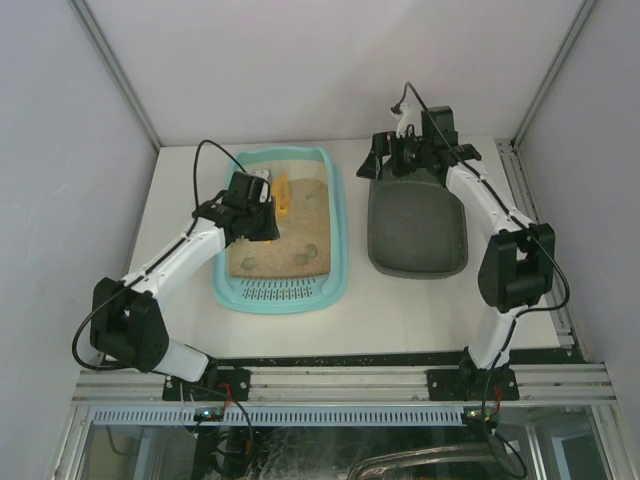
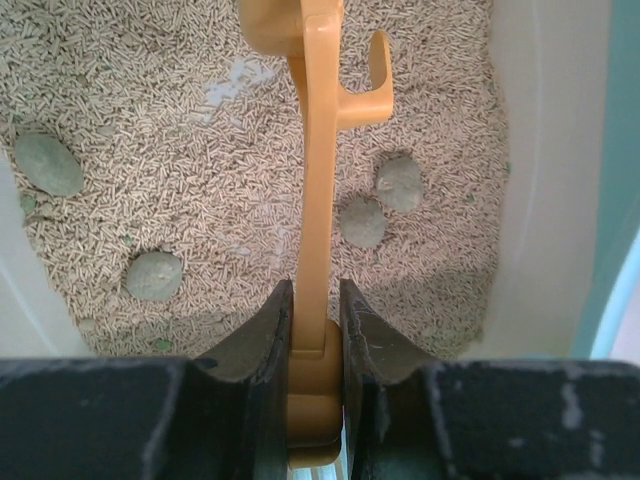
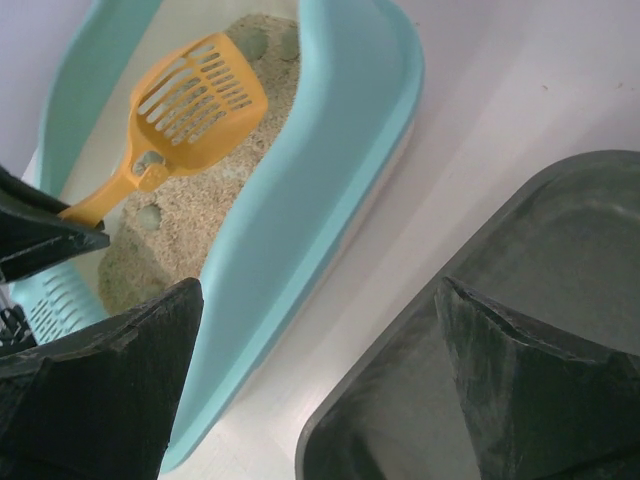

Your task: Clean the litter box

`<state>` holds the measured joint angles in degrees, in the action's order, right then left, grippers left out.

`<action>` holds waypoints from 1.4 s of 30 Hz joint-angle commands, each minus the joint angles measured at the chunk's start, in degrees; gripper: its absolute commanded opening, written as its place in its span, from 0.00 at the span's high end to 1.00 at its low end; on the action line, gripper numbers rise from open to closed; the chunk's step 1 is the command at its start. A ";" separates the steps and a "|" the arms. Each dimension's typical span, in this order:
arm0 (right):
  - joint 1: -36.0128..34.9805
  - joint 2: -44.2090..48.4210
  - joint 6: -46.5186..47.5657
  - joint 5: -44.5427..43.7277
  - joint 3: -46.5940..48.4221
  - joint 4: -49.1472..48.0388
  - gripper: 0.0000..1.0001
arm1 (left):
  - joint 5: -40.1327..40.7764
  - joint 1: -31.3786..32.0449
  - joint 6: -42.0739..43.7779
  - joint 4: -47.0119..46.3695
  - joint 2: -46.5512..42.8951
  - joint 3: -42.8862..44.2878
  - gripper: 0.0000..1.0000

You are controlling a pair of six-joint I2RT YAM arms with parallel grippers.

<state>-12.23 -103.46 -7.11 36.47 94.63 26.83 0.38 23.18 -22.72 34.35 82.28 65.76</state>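
Note:
The light turquoise litter box [image 1: 338, 232] lies left of centre, with tan litter inside and its slotted grate [image 1: 280, 292] at the near end. My left gripper [image 1: 262, 215] is over the litter, shut on the handle of an orange slotted scoop [image 1: 282, 196]. In the left wrist view the handle [image 2: 315, 200] runs straight out from between the jaws of my left gripper [image 2: 315, 290], above several grey-green clumps [image 2: 154, 275]. My right gripper [image 1: 400, 160] hangs open and empty by the far rim of the dark grey tray [image 1: 417, 235]. From the right wrist, my right gripper [image 3: 320, 285] faces the scoop [image 3: 195, 100] and the litter box [image 3: 300, 200].
The dark grey tray [image 3: 560, 250] sits right of the litter box with a strip of white table [image 3: 400, 290] between them. White walls with metal posts close in the back and sides. A slotted metal rail [image 1: 340, 385] runs along the near edge by the arm bases.

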 commanded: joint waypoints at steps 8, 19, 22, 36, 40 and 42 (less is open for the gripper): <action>-3.55 -7.41 -5.37 -2.71 5.20 -8.74 0.00 | -2.06 -0.25 3.78 -4.26 10.71 9.27 1.00; -5.29 -12.47 -6.90 -2.33 9.67 -7.65 0.00 | -6.89 -0.16 4.18 -5.94 18.88 14.35 1.00; -5.61 -14.68 -7.90 -3.34 10.70 -7.32 0.00 | -7.01 0.17 4.29 -5.51 19.73 14.32 1.00; -8.07 -19.94 -11.84 -3.51 11.46 -3.58 0.00 | 1.67 4.13 7.96 1.90 20.59 14.47 1.00; -8.07 -19.21 -15.19 1.26 9.70 -6.42 0.00 | -8.65 4.20 8.78 1.27 21.58 15.33 1.00; -8.03 -18.77 -16.01 2.54 8.97 -7.46 0.00 | -12.54 4.20 8.99 0.80 21.54 15.19 1.00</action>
<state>-18.13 -123.87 -18.37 31.92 104.40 23.75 -2.13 27.00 -15.81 34.02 103.44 78.17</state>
